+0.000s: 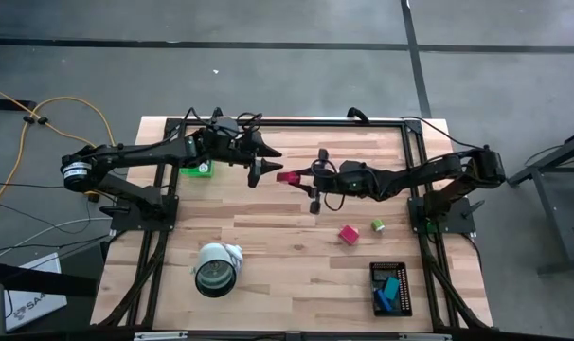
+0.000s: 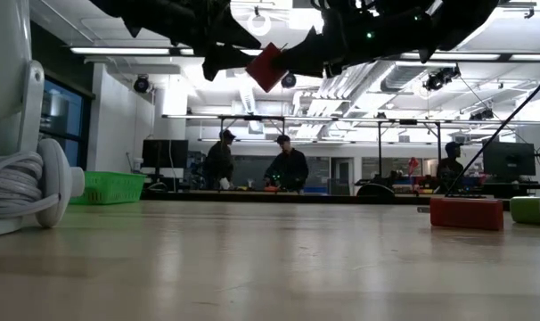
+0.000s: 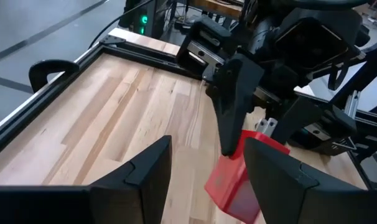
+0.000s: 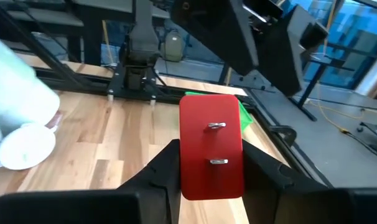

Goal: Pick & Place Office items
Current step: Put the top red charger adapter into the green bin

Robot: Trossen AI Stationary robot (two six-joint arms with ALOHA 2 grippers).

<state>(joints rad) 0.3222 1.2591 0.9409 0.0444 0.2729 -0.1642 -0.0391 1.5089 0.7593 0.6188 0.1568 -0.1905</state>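
Note:
My right gripper is shut on a red block high above the middle of the table; in the low view the block hangs far off the wood. My left gripper is open and faces it from the left. In the left wrist view the left gripper shows its fingers spread, with the block just beyond them. A second red block and a green cube lie flat on the table, right of centre. Blue and teal bits lie in a black tray. My right gripper pinches the red block between its two fingers, on two opposite sides. The fingers come level from the table's right side. The block is lifted clear, and its far end sticks out past the fingertips toward the left gripper; its upper face carries two metal staples.
A big white-and-grey device with a coiled cord lies near the front left. The black tray sits at the front right and a green tray under the left arm. Black frame rails border the wooden table. People stand in the room beyond.

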